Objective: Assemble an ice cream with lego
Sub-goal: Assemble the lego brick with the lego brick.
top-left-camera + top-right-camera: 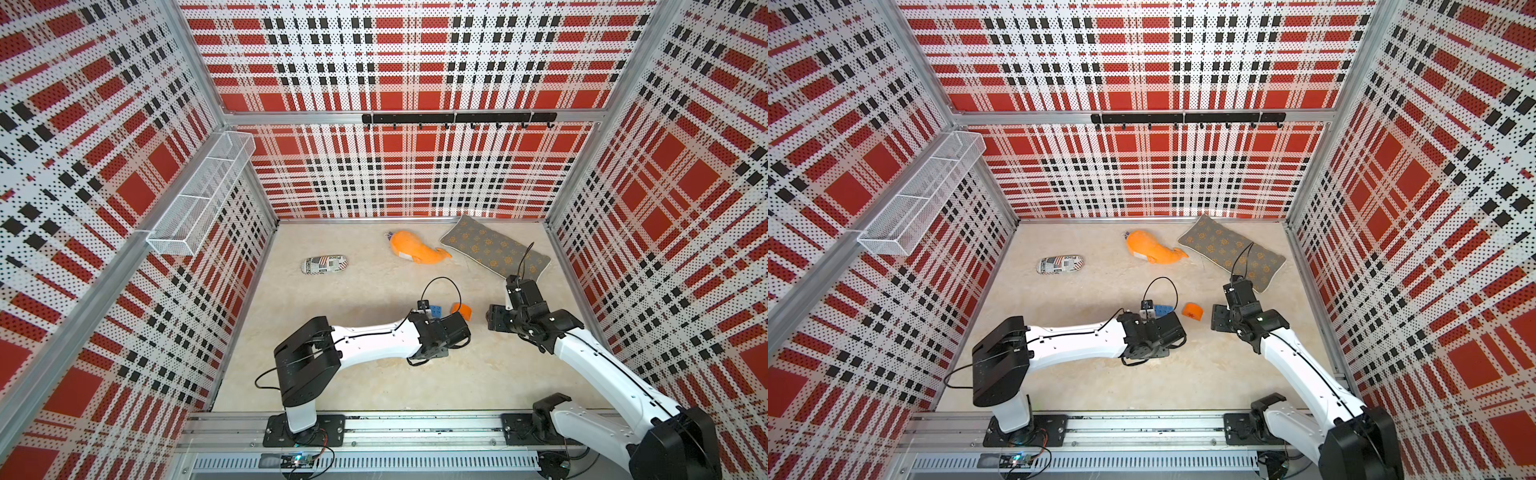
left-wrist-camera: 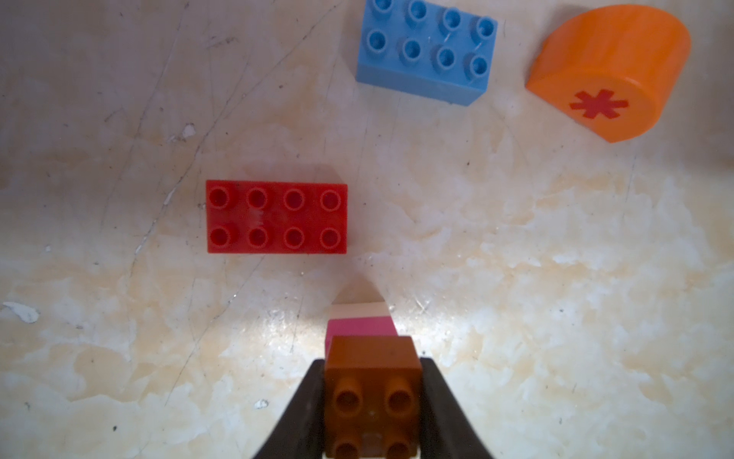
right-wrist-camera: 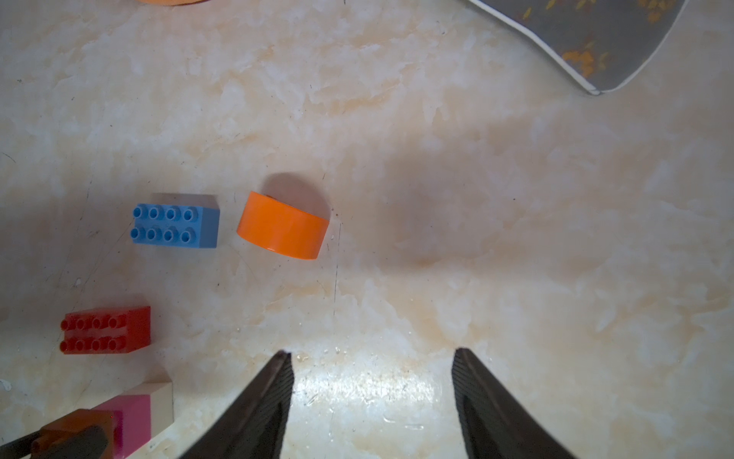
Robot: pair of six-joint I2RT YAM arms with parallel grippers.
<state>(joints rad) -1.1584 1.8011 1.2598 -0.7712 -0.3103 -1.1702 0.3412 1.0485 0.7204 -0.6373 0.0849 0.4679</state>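
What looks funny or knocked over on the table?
The rounded orange piece seems to lie tipped, with its red asterisk face angled upward, while the blue brick and red brick sit flat, studs up. Nothing looks broken.

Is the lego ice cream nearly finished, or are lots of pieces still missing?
About halfway. Done: the stem, with cream, pink and brown bricks stacked together. In hand: the left gripper is shut on the stem's brown brick. Left to do: the red brick, blue brick and orange top lie loose and apart on the table. The right gripper is open and empty.
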